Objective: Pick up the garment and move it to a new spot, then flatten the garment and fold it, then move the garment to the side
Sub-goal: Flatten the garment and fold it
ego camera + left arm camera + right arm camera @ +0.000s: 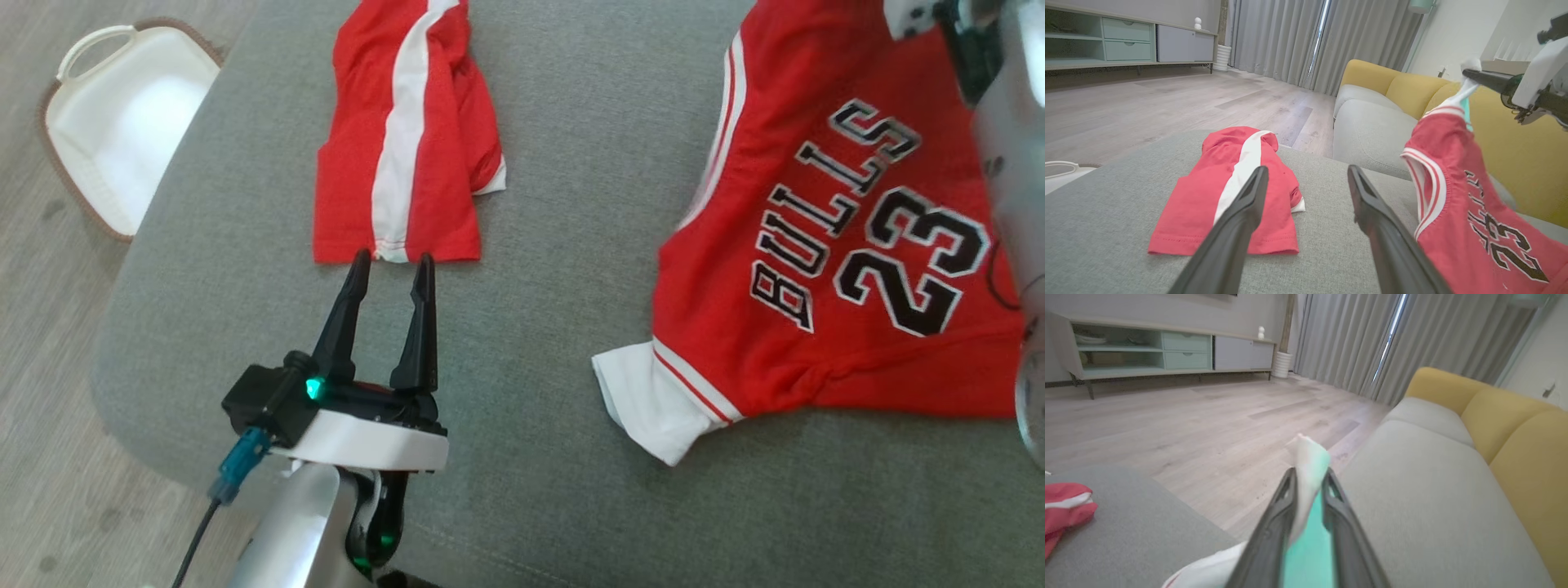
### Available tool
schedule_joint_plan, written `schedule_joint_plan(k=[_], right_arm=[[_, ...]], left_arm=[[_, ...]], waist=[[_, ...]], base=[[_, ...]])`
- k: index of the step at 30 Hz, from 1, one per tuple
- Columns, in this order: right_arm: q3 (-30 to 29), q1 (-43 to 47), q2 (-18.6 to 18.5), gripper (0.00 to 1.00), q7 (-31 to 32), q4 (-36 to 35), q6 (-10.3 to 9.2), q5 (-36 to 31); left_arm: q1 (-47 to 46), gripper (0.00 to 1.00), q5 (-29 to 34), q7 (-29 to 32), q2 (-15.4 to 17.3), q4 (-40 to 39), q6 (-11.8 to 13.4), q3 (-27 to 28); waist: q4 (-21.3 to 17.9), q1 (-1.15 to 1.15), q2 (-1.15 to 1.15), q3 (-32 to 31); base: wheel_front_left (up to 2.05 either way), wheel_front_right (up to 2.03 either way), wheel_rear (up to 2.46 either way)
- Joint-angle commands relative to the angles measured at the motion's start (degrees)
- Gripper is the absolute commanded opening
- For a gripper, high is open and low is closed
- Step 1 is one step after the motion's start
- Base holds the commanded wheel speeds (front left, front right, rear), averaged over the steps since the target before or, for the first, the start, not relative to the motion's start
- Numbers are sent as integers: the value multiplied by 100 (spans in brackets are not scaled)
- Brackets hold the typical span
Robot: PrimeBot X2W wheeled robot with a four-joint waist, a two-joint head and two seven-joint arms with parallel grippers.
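Note:
The garment, a red jersey [816,245] with white trim and "BULLS 23" on it, lies on the right of the grey ottoman [555,392]. One end of it is lifted. My right gripper [1308,473] is shut on a white edge of the jersey [1310,457] and holds it up; in the left wrist view the right gripper [1470,72] is at the upper right, with the jersey [1453,212] hanging below it. My left gripper [392,265] stands open and empty, its tips just short of the near hem of red shorts [408,139].
The red shorts [1224,192], with a white stripe, lie folded on the left of the ottoman. A white basket [122,122] sits on the wooden floor to the left. Beyond the ottoman is a yellow and grey sofa [1372,122].

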Motion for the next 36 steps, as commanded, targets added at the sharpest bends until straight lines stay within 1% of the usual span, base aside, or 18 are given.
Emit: schedule_joint_plan(k=[1, 6, 10, 13, 15, 17, 20, 22, 25, 27, 30, 31, 34, 36], right_arm=[[-31, -140, 214, 100, 43, -81, 39, -80], [-123, -1, 290, 100, -59, 96, 39, -190], [-122, 247, 332, 100, -331, 159, 39, 3], [-78, 540, 324, 100, -514, 43, 39, 188], [-125, 803, 335, 100, -579, -184, 39, 395], [-103, 1168, 390, 100, -603, -562, 39, 568], [-153, 1950, 463, 100, -608, -1559, 39, 871], [-299, 2598, 523, 100, -609, -2280, 39, 1038], [-518, 3606, 648, 100, -610, -3265, 39, 1084], [-604, 4250, 742, 100, -610, -3797, 39, 1099], [-732, 5125, 813, 100, -611, -4397, 39, 1199], [-715, 5370, 818, 100, -611, -4558, 39, 1351], [-634, 6029, 823, 100, -611, -4911, 39, 1793], [-540, 6367, 823, 100, -611, -5099, 39, 1778]], left_arm=[[-136, 100, -38, -46, 29, -196, 28, 218], [-99, 100, 16, -46, 29, -234, 34, 355], [-82, 100, 107, -46, 29, -262, 23, 505], [-29, 100, 186, -46, 29, -297, 14, 617], [20, 100, 238, -46, 29, -320, 9, 687], [81, 100, 286, -46, 29, -345, 7, 744], [181, 100, 350, -46, 29, -370, 9, 799], [248, 100, 397, -46, 29, -371, 16, 836], [343, 100, 458, -46, 29, -359, 14, 871], [396, 100, 497, -46, 29, -339, -1, 865], [480, 100, 535, -46, 29, -311, -11, 867], [510, 100, 543, -46, 29, -304, -12, 867], [627, 100, 581, -46, 29, -297, -22, 848], [719, 100, 592, -46, 29, -287, -32, 836]], waist=[[-47, 0, 0, 2], [-292, 0, 0, -69], [-573, 0, 0, -247], [-834, 0, 0, -424], [-1013, 0, 0, -544], [-1190, 0, 0, -660], [-1434, 0, 0, -817], [-1581, 0, 0, -918], [-1758, 0, 0, -1050], [-1830, 0, 0, -1131], [-1902, 0, 0, -1265], [-1917, 0, 0, -1307], [-1964, 0, 0, -1424], [-1998, 0, 0, -1483]], base=[[0, 0, 0], [0, 0, 0], [0, 0, 0], [0, 0, 0], [0, 0, 0], [0, 0, 0], [0, 0, 0], [0, 0, 0], [0, 0, 0], [0, 0, 0], [0, 0, 0], [0, 0, 0], [0, 0, 0], [0, 0, 0]])
